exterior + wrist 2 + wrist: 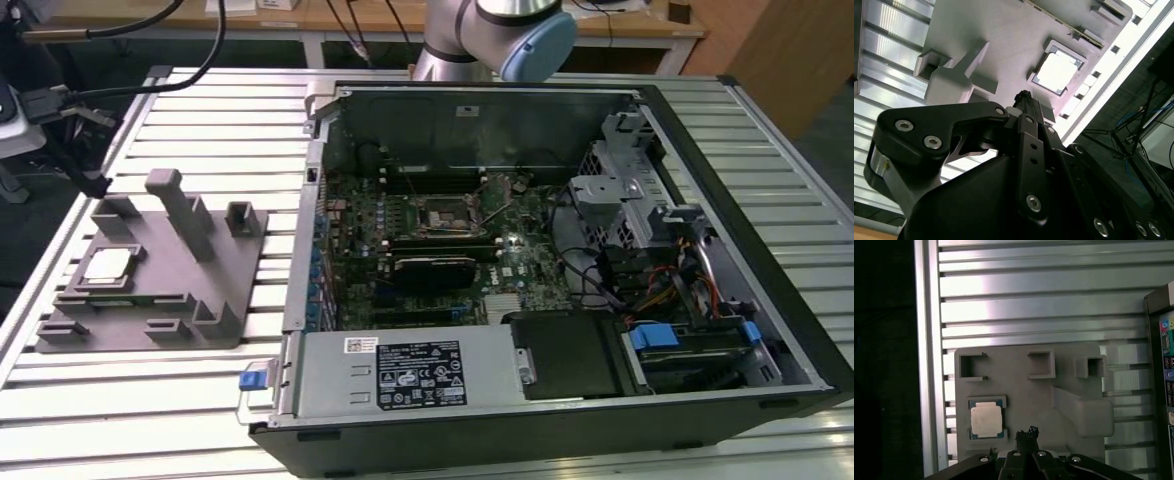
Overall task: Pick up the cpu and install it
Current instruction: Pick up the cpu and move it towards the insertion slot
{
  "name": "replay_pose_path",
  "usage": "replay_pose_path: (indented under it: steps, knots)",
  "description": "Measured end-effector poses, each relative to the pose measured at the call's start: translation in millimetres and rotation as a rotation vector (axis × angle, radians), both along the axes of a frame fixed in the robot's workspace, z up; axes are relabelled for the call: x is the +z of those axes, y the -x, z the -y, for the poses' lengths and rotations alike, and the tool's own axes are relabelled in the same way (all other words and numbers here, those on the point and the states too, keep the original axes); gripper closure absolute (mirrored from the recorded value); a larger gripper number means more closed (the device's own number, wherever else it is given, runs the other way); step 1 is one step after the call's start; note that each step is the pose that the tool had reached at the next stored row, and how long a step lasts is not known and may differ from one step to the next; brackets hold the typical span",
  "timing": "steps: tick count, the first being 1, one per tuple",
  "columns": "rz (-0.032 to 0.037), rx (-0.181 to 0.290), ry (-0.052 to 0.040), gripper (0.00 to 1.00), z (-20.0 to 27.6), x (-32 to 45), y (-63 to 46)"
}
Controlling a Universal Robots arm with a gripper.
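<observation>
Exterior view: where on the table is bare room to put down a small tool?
Bare slats lie beyond the grey fixture, up to the table's far edge, and on its near side. The strip between fixture and computer case is narrow; inside the case is crowded.

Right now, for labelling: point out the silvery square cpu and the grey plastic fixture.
silvery square cpu (986,421), first wrist view, middle of metal top.
grey plastic fixture (1019,390), first wrist view, bare flat base.

My gripper (1027,432) is covering one edge of the grey fixture (1019,385). My arm (454,50) is getting cropped at the far side.
</observation>
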State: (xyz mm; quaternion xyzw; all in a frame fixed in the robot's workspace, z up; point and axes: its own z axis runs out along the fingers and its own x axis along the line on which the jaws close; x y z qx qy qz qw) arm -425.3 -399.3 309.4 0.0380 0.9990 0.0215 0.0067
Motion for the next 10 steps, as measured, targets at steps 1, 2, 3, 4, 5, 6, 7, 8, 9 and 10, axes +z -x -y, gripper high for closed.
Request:
replay_pose_path:
  steps: [1, 2, 3, 4, 5, 6, 7, 8, 9, 10]
  knots:
    - [0.0000, 0.000, 0.0000, 0.89, 0.0, -1.8, 0.4]
    - [0.0000, 0.000, 0.0000, 0.89, 0.1, -3.6, 0.7]
    - [0.0000, 0.000, 0.0000, 0.89, 0.2, -5.4, 1.1]
    - [0.0001, 0.000, 0.0000, 0.89, 0.3, -7.3, 1.8]
    - [-0.0002, 0.000, 0.0001, 0.89, 0.4, -8.9, 2.8]
    - [-0.0001, 0.000, 0.0001, 0.89, 0.6, -10.6, 4.0]
    - [0.0000, 0.000, 0.0000, 0.89, 0.8, -12.3, 5.0]
    - [0.0000, 0.000, 0.0001, 0.89, 1.0, -14.1, 5.9]
    - [-0.0001, 0.000, 0.0001, 0.89, 1.1, -16.1, 7.1]
    - [0.0000, 0.000, 0.0001, 0.89, 1.2, -17.9, 8.1]
